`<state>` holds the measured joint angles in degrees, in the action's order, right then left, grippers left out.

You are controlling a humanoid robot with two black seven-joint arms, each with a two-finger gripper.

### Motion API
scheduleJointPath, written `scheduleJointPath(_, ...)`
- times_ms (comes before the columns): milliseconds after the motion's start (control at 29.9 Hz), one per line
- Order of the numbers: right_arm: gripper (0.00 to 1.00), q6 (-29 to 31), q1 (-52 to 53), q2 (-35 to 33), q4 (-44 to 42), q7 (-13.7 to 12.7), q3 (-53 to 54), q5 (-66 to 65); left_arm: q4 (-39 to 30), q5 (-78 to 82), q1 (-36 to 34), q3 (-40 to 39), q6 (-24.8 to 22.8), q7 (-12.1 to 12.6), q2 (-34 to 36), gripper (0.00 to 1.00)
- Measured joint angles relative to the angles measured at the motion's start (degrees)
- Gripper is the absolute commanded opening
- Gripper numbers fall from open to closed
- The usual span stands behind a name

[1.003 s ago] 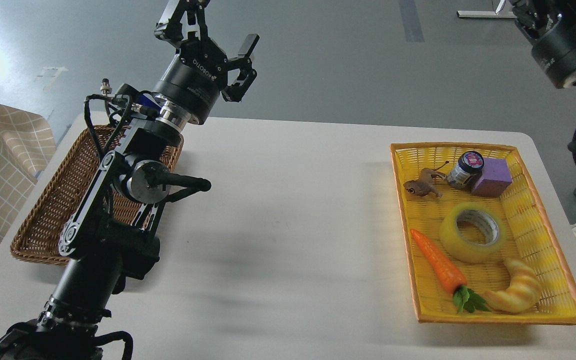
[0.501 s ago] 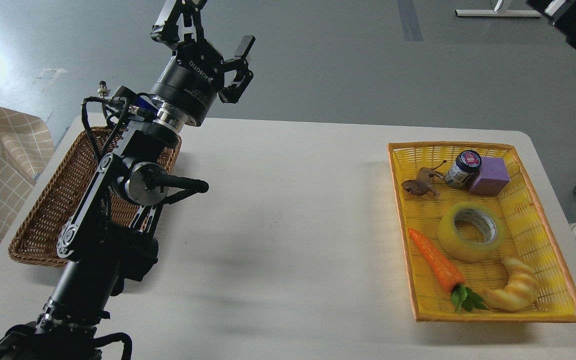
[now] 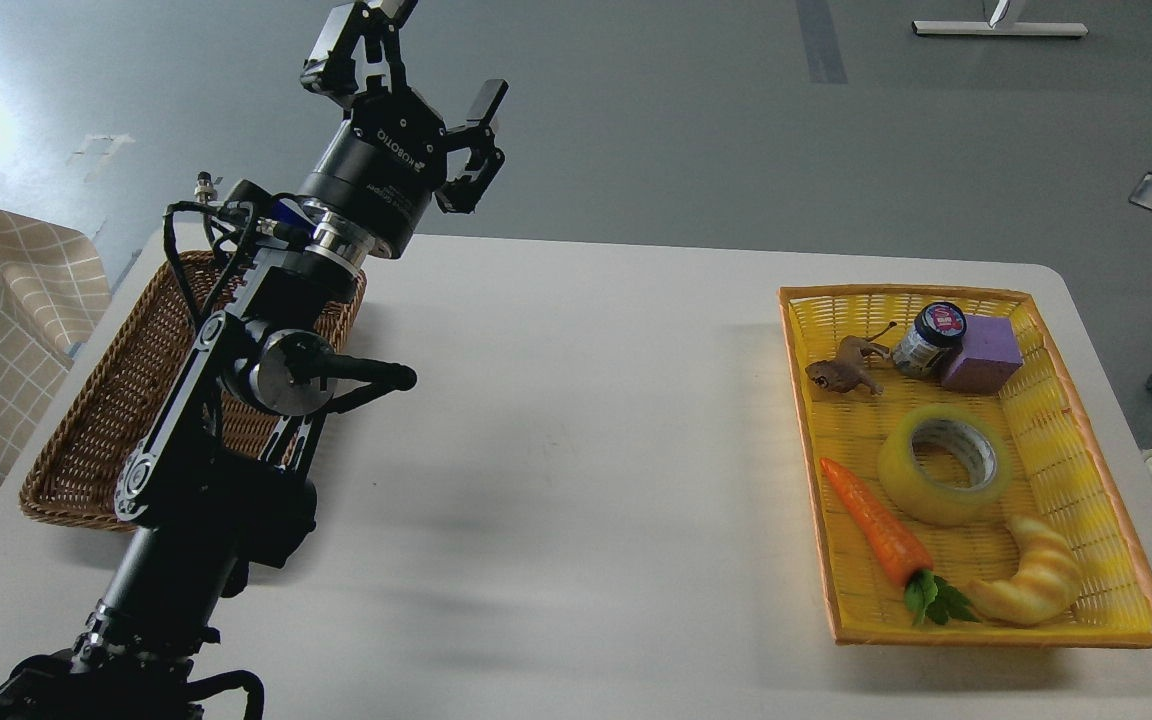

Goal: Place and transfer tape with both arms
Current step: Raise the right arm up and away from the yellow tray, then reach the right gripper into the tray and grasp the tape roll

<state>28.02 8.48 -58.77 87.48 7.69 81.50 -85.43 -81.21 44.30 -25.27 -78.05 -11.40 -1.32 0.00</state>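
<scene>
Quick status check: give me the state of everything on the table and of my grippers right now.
left gripper: open, empty, raised.
right gripper: partly in view.
tape: lying flat in the yellow basket, untouched.
carrot: lying beside the tape.
croissant: lying in the near corner.
jar: tilted, lid on.
purple block: against the jar.
wicker basket: partly hidden by the arm.

A wicker basket (image 3: 106,420) sits at the table's (image 3: 576,420) left edge, a tray (image 3: 1086,440) at its right. In the tray, the tape (image 3: 944,465) lies between carrot (image 3: 876,522), croissant (image 3: 1031,585) and jar (image 3: 928,340).
</scene>
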Motion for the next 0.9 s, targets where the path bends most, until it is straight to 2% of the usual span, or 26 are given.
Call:
scheduleJointPath(100,0.98,0.0,-1.89,0.39,1.4,-2.53,-1.13,-0.79,0.0,0.01,0.45,0.0,0.04,0.0,0.0,0.98)
scheduleJointPath(201,0.98,-0.01,-3.1,0.77,2.69,-3.57,-2.18,-3.51,0.01,0.05,0.72,0.0,0.06,0.0,0.0,0.98)
scheduleJointPath(334,0.98,-0.04,-3.92,3.34,2.87,-3.88,-3.42,-10.96,0.01,0.1,0.81,0.0,0.06,0.0,0.0,0.98)
scheduleJointPath(535,0.98,-0.03,-4.32,11.86,2.24,-3.74,-5.65,-26.35,0.01,0.13,1.29,-0.15,0.06,0.0,0.01,0.98)
scheduleJointPath(903,0.95,-0.03,-4.45,18.69,-0.86,-3.93,-5.98,-35.14,0.01,0.04,1.72,-1.01,0.06,0.09,0.0,0.98)
